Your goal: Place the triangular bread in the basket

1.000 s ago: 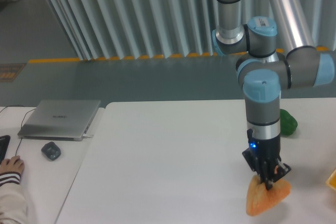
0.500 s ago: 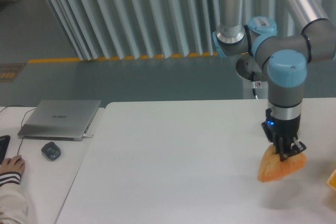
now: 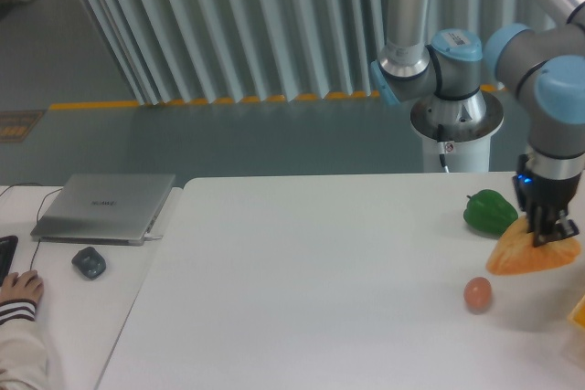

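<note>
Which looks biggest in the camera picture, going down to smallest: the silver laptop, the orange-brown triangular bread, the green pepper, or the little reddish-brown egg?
1. Silver laptop, plainly the largest.
2. Orange-brown triangular bread, held up by the fingers, partly hidden.
3. Green pepper; close to the bread, so this order is unsure.
4. Reddish-brown egg, clearly the smallest.

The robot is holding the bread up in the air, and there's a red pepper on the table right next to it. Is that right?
Almost. The gripper does hold the bread above the table, but the pepper beside it is green, not red. The camera view shows it. The small reddish-brown thing nearby is an egg.
</note>
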